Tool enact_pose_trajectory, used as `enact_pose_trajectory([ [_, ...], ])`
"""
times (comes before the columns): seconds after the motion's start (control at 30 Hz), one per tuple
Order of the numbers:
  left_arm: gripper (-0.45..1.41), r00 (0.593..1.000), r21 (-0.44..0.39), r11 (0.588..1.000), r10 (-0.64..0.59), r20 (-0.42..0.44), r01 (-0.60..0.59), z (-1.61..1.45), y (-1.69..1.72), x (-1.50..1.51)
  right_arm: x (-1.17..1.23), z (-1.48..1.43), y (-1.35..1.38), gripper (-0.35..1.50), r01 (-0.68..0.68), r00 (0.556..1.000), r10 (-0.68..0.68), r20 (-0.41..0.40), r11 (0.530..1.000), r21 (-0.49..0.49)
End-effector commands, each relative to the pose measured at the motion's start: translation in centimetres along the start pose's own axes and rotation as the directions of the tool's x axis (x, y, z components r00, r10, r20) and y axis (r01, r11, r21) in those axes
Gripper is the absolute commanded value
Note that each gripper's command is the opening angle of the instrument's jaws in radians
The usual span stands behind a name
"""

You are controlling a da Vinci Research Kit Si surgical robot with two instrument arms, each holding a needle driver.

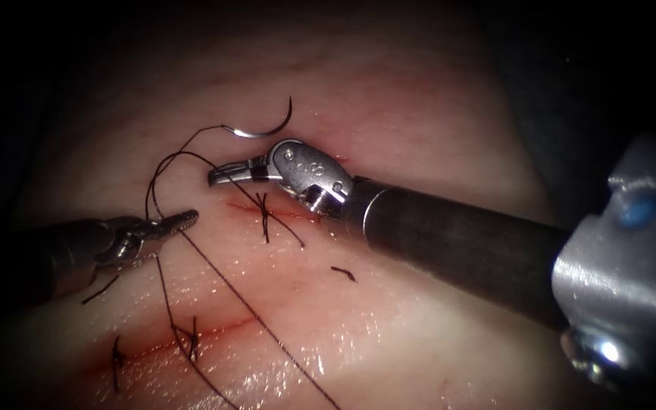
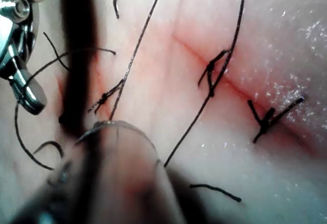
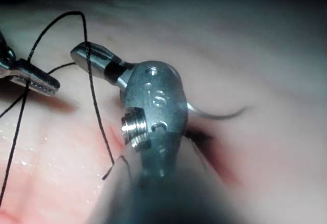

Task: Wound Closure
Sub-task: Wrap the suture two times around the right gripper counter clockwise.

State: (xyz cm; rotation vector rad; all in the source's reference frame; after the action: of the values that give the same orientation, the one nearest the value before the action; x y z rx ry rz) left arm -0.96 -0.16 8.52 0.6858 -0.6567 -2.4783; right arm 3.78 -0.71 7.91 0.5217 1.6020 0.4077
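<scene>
The curved needle (image 1: 264, 133) lies free on the tissue (image 1: 419, 114) beyond the upper cut (image 1: 286, 214), held by neither tool; it also shows behind the right tool (image 3: 214, 115). Its thread (image 1: 153, 178) loops left from the needle's tail and runs down past the left tool. The left tool (image 1: 184, 221) comes in from the left with its jaws shut on the thread. Just below the needle, the right tool (image 1: 218, 177) has its jaws shut and holds nothing. Thread (image 3: 90, 70) crosses over the right tool's jaws (image 3: 84, 54), close to the left tool (image 3: 43, 83).
A tied stitch (image 1: 263, 214) crosses the upper cut. The lower cut (image 1: 222, 328) carries two stitches (image 1: 189, 338) and red fluid. Loose cut ends of thread (image 1: 343, 272) lie on the tissue. The right tool's shaft (image 1: 457, 243) slants across the right side.
</scene>
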Motion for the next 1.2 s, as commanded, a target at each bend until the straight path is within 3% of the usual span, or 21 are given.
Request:
enact_pose_trajectory([
  [0.03, -0.45, 1.000, 0.001, 1.000, -0.003, -0.004, 0.003, 0.13, -0.01, -0.05, -0.01, 0.08, 0.05, -0.35, -0.011, 1.000, 0.011, -0.026, 1.000, 0.016],
  [0.27, -0.45, 1.000, 0.009, 1.000, -0.007, -0.027, 0.007, 0.34, -0.05, -0.09, -0.07, 0.11, -0.02, -0.35, -0.051, 0.997, 0.053, -0.055, 0.998, 0.041],
  [0.43, -0.45, 0.998, 0.027, 0.999, -0.022, -0.066, 0.023, 0.52, -0.13, 0.10, -0.16, 0.14, 0.01, -0.35, -0.106, 0.992, 0.109, -0.064, 0.993, 0.045],
  [0.73, -0.45, 0.997, 0.022, 1.000, 0.006, -0.079, -0.004, 0.71, -0.20, 0.32, 0.01, 0.16, 0.02, -0.35, -0.151, 0.981, 0.157, -0.118, 0.987, 0.054],
  [0.8, -0.45, 0.997, 0.021, 1.000, 0.006, -0.080, -0.005, 0.74, -0.20, 0.33, 0.05, 0.17, 0.00, -0.21, -0.175, 0.974, 0.183, -0.134, 0.982, 0.067],
  [0.87, -0.45, 0.997, 0.017, 1.000, 0.009, -0.082, -0.008, 0.76, -0.19, 0.31, 0.08, 0.16, -0.04, -0.35, -0.187, 0.966, 0.202, -0.162, 0.977, 0.106],
  [1.03, -0.45, 0.996, 0.013, 1.000, 0.015, -0.085, -0.014, 0.81, -0.15, 0.24, 0.12, 0.13, -0.14, -0.35, -0.185, 0.961, 0.214, -0.177, 0.969, 0.166],
  [1.2, -0.45, 0.996, 0.010, 1.000, 0.014, -0.088, -0.013, 0.91, -0.17, 0.35, 0.00, 0.25, -0.17, -0.35, -0.204, 0.955, 0.235, -0.182, 0.963, 0.174],
])
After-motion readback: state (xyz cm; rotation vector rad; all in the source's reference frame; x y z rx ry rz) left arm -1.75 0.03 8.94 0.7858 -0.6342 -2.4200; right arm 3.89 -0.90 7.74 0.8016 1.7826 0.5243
